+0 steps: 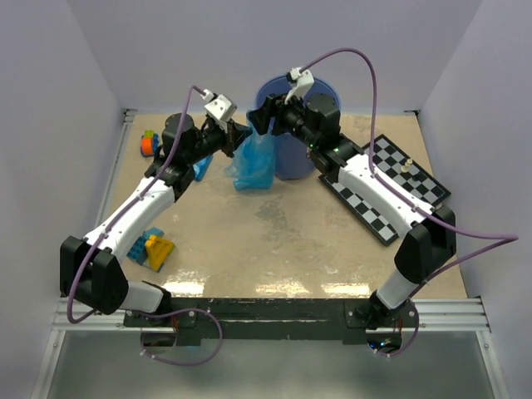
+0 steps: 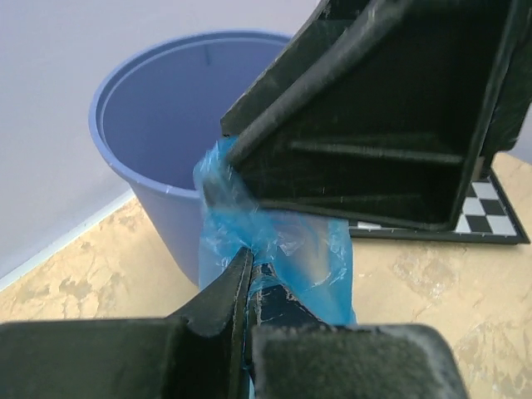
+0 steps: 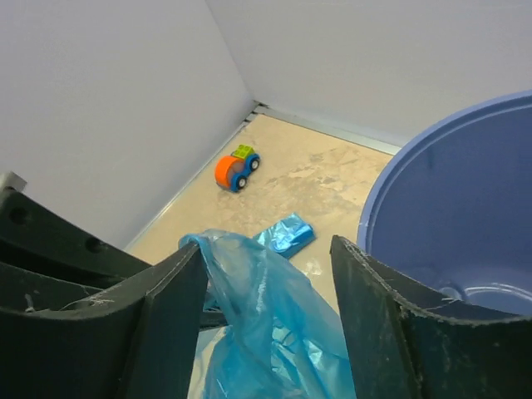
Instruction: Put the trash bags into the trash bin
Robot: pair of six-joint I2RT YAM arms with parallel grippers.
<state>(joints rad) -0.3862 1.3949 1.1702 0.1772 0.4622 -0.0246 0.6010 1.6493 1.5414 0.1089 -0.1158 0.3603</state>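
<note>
Tan desk (image 1: 274,224) between white walls: the left tool (image 1: 243,133) clamps tight on a trash bag (image 1: 253,165), which hangs just right of it against the trash bin (image 1: 293,162), while the right tool (image 1: 264,116) stands parted around the film. Dangling below the rim, the bag could catch there and spill outside.

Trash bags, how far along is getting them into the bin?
Done: nothing; no bag shows inside the bin. In hand: the left hand pinches one bag beside the bin, the right hand open around it. Left: drop it in, then the folded bag on the table.
</note>
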